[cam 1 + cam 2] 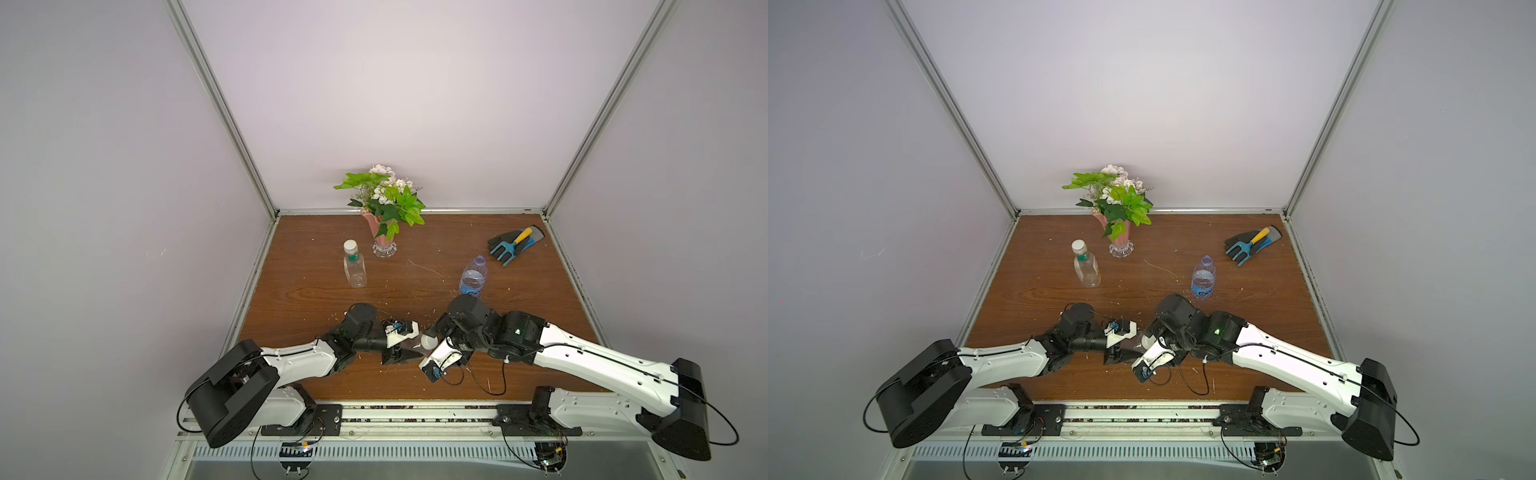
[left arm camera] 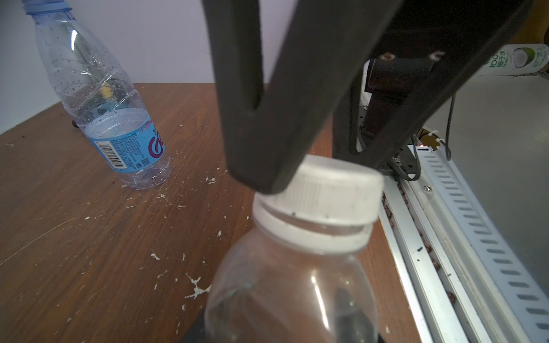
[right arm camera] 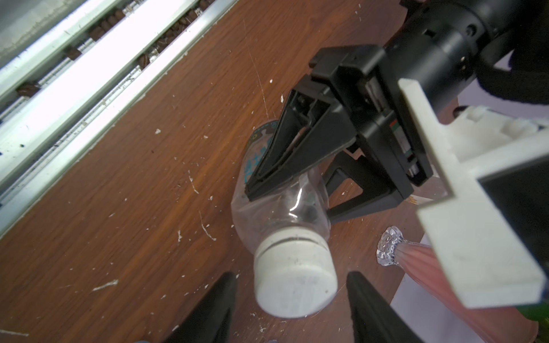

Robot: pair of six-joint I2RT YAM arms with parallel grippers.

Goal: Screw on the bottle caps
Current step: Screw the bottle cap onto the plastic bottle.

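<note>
Jaws of my right gripper [image 3: 291,277] sit loose round the white cap [image 3: 297,285], not pinching. My left gripper [image 3: 294,199] squeezes the clear bottle [image 3: 276,216] mid-body, at front of table [image 1: 415,286]. Bottle's prob. light n squashy; cap's hard w/ ribs: hold there.

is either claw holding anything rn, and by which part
The left claw grips the clear bottle by its body; the right claw straddles its white cap without gripping.

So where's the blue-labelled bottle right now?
In both top views the blue-labelled bottle stands upright on the right half of the wooden table, just beyond the right arm, with the garden gloves farther back by the right wall.
</note>
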